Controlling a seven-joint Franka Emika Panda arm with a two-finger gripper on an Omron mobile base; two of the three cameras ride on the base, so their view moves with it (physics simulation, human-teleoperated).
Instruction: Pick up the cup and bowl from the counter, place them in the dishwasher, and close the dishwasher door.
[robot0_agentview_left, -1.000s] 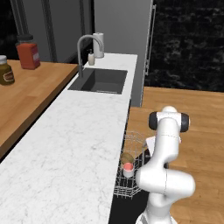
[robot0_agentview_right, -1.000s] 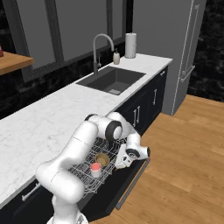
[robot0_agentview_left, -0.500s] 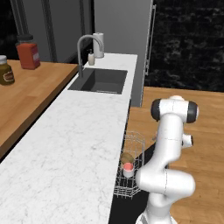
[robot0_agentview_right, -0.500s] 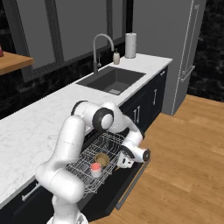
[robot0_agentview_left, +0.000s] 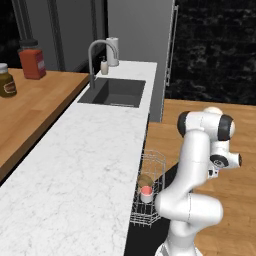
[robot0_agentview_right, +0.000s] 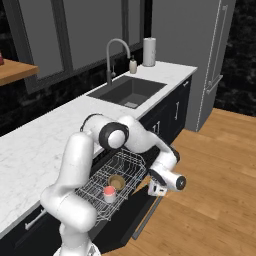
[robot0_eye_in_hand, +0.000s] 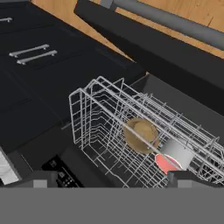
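Note:
The white cup (robot0_agentview_right: 109, 193) with its red-pink inside and the tan-brown bowl (robot0_agentview_right: 116, 182) sit side by side in the pulled-out white wire rack (robot0_agentview_right: 127, 165) of the dishwasher. In the hand view the bowl (robot0_eye_in_hand: 141, 134) sits upright, touching the cup (robot0_eye_in_hand: 175, 156). My gripper (robot0_agentview_right: 159, 188) hangs open and empty just beyond the rack's outer end, over the dropped black dishwasher door (robot0_agentview_right: 134, 212). Its fingertips (robot0_eye_in_hand: 41, 179) stand wide apart, with nothing between them. The marble counter (robot0_agentview_left: 90, 165) is bare near the rack.
A sink (robot0_agentview_left: 116, 92) with a faucet (robot0_agentview_left: 95, 55) is set in the counter's far end. Two jars (robot0_agentview_left: 32, 62) stand on the brown wooden surface (robot0_agentview_left: 35, 110) to the left. Wooden floor (robot0_agentview_right: 215, 180) lies open beyond the door. Dark handled cabinet fronts (robot0_eye_in_hand: 35, 50) flank the dishwasher.
The arm has swung outward from over the rack, and the hand has slid slightly farther out past the rack's end. Cup and bowl have stayed in the rack.

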